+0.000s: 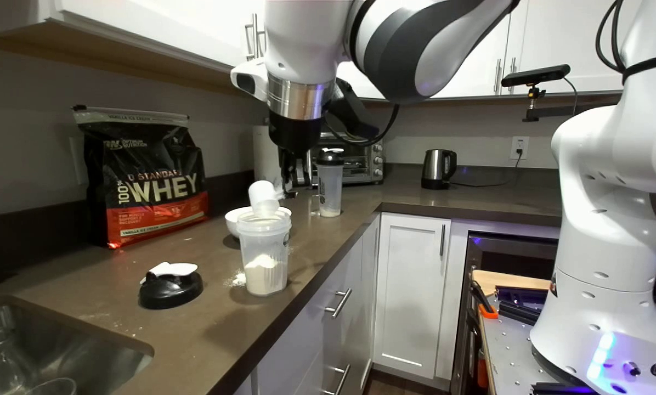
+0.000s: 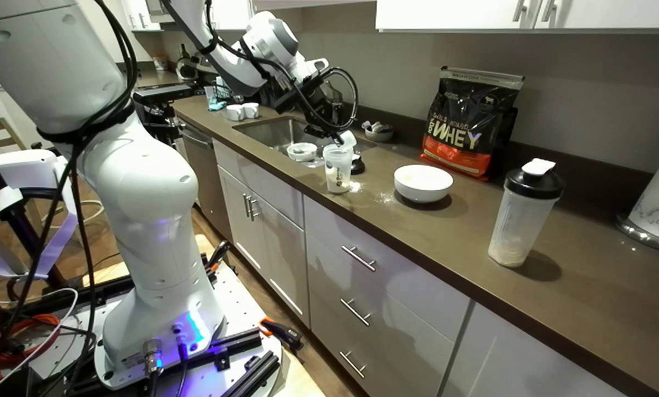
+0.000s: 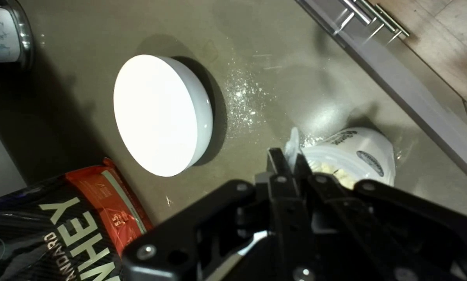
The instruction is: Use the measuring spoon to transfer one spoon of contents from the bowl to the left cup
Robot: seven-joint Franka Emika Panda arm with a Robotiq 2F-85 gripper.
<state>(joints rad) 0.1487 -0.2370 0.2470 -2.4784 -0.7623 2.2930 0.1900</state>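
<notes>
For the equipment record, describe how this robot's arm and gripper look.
The arm has rounded white segments, a dark grey panel and a shiny silver ring near its far end. Black cables run along it under black straps; a blue light glows at its base. The gripper is black, with slim fingers, angular linkages and silvery screw heads.

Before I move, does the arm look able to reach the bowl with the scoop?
Likely yes: the wrist view shows nothing standing between the gripper and the bowl. But the scoop tilts at the mouth of the open cup, so it should probably be lifted clear first.
</notes>
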